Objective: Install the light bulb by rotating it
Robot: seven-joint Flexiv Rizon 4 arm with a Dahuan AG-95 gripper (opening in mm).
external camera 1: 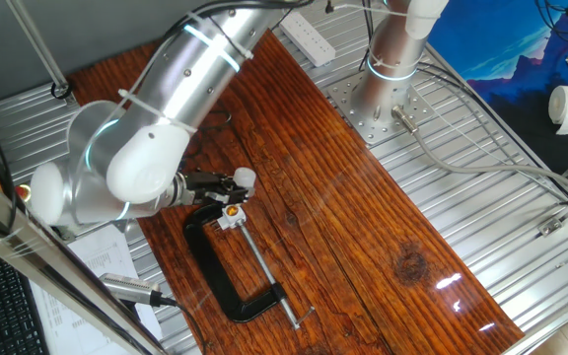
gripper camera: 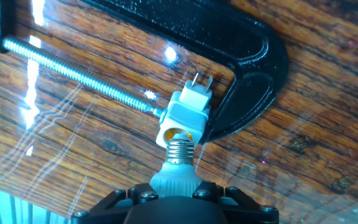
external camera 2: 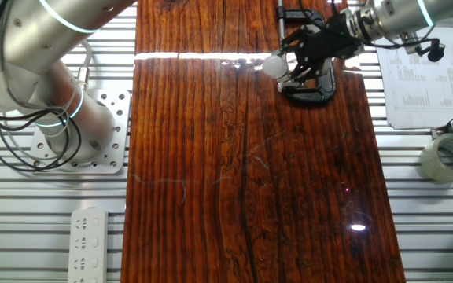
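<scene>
The light bulb (gripper camera: pixel 174 175) is pale with a silvery screw base (gripper camera: pixel 179 150). My gripper (gripper camera: pixel 174 194) is shut on its head, and the base tip sits at the orange mouth of the white socket block (gripper camera: pixel 183 118). The socket is held in the black C-clamp (gripper camera: pixel 247 81) on the wooden board. In one fixed view the bulb's round head (external camera 1: pixel 245 178) shows at the gripper (external camera 1: pixel 227 184), just above the socket (external camera 1: pixel 231 213). In the other fixed view the bulb (external camera 2: pixel 274 65) is at the gripper (external camera 2: pixel 289 60), left of the clamp (external camera 2: pixel 313 85).
The clamp's long screw (external camera 1: pixel 264 266) runs toward the board's front edge. A power strip (external camera 1: pixel 308 37) and the arm's base (external camera 1: pixel 388 79) stand at the back. Paper sheets (external camera 2: pixel 419 79) and tape rolls (external camera 2: pixel 447 157) lie beside the board. The power strip (external camera 2: pixel 91 244) lies on the metal table.
</scene>
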